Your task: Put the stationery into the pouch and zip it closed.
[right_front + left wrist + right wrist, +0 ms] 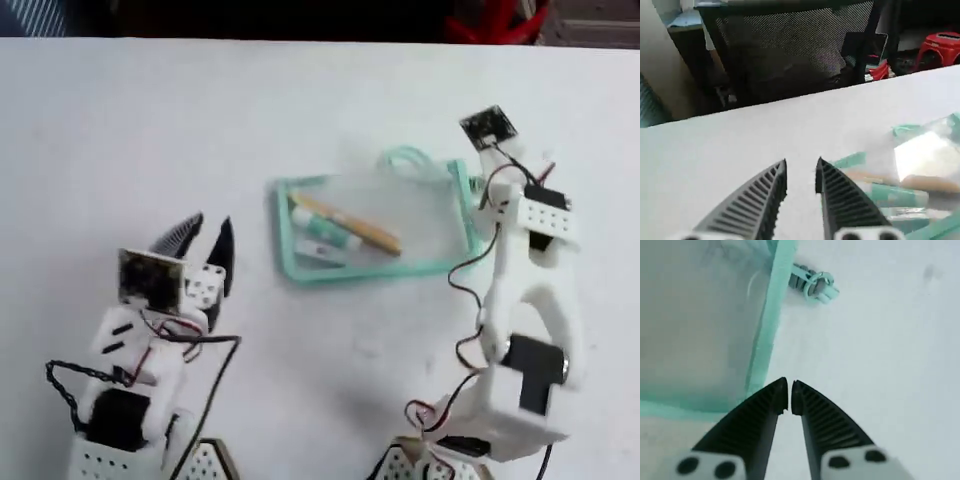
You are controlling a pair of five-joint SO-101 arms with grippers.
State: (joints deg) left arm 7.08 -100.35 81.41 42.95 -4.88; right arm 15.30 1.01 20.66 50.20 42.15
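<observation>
Status from my end. The pouch (430, 215) lies flat about mid-surface (150, 120), a bit toward the right edge, with its long side roughly parallel to the near edge. It has clear walls and mint trim.

The stationery shows through the clear wall, inside the pouch outline, bunched at the end facing the left edge:
- a wooden pencil (350, 226)
- a teal-and-white stick (325, 232), touching the pencil on its near side
- a small white block (318, 252), just nearer again

I can't tell whether the zip is open or closed.

The left gripper (203, 243) sits toward the near-left corner. It is released, with a clear gap between the fingers and nothing in it. The tips point toward the far edge. The pouch's left-edge end is near it but not touching.

The right gripper (790, 390) is at the pouch's opposite end, the one facing the right edge. It is clenched almost tip to tip with only a sliver of gap, and I see nothing held between the fingers. The tips are just beside the mint trim, and I can't tell if they contact it.

The zip pull (815, 284), with a small ring, lies on bare surface just outside the trim, apart from the tips. A mint loop (405, 160) sticks out from the pouch's far side.
</observation>
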